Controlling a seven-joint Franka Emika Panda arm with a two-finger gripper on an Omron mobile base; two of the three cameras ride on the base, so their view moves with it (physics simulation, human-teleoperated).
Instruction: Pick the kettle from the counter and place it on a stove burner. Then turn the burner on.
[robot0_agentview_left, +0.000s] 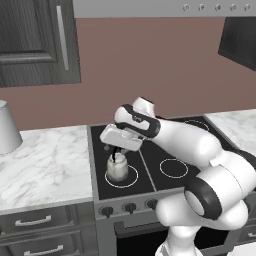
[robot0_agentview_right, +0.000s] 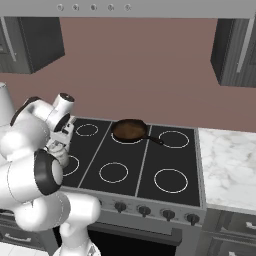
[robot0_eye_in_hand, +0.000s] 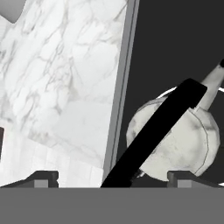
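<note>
Now claw (robot0_eye_in_hand: 113, 176) gapes wide above kettle (robot0_eye_in_hand: 175, 140).

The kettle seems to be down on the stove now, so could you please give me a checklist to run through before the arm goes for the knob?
1. Kettle on the front-left burner: ok.
2. Kettle upright: ok.
3. Hand open: ok.
4. Fingers off the handle: cannot tell.
5. Knobs on the stove front unobstructed: ok.
6. Burner on: not ok, disc dark.
</note>
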